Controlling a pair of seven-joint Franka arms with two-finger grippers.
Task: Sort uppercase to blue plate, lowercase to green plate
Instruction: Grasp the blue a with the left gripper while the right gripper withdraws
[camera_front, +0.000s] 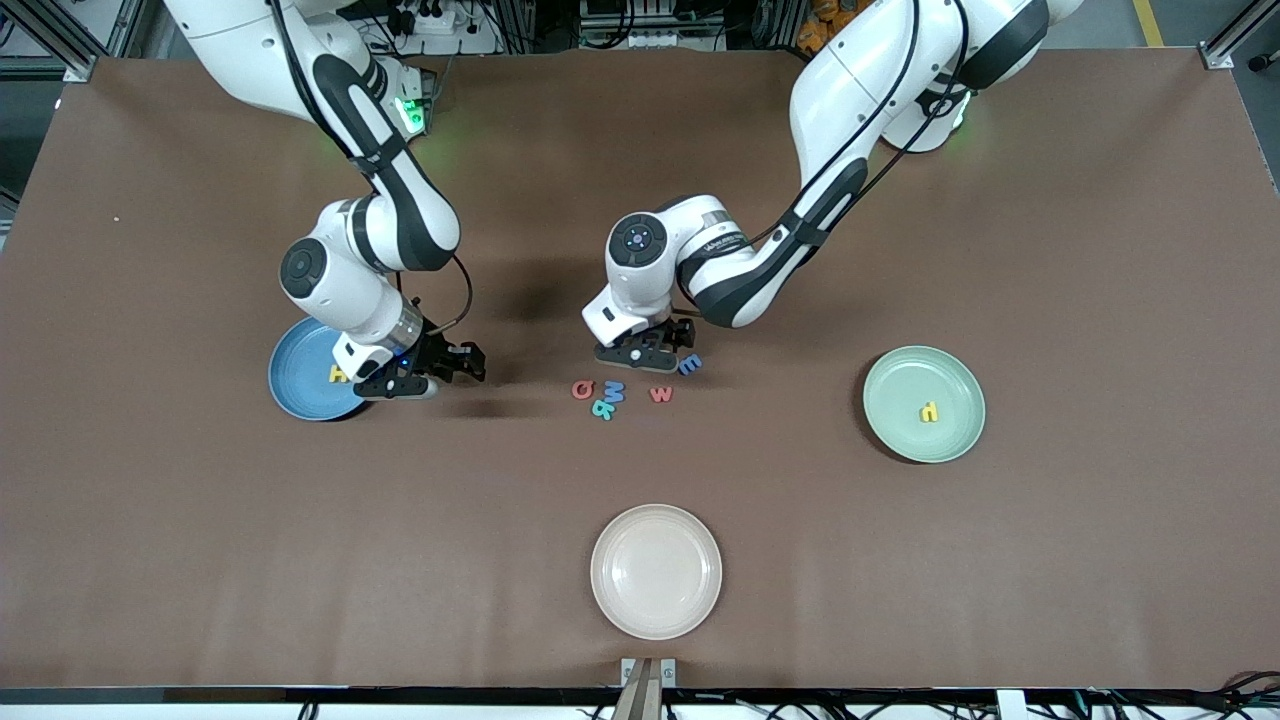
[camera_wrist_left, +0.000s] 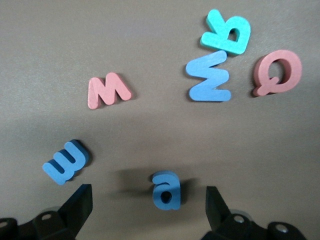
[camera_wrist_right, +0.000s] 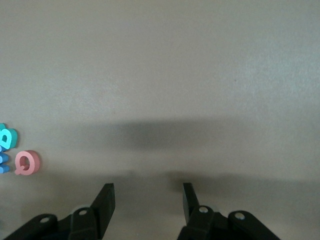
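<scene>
Brown table (camera_front: 900, 560). Left gripper (camera_wrist_left: 149, 200) spread wide over blue a (camera_wrist_left: 166, 190), near red w (camera_front: 661, 394). Right gripper (camera_wrist_right: 147, 200) parted, empty, beside blue plate (camera_front: 300, 385) holding yellow H (camera_front: 338, 374). Yellow hooked letter (camera_front: 930, 410) on green plate (camera_front: 900, 440).

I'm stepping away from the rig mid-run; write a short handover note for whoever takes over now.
Left gripper: open, hanging low over the blue a, nothing held.
Right gripper: open, empty, over bare table beside the blue plate.
Done: yellow H on the blue plate; yellow hooked letter on the green plate.
Left in the cluster at mid-table: red Q, blue M, teal letter for the blue plate; red w, blue E-like letter and the a for the green plate.
The cream plate is not used.
</scene>
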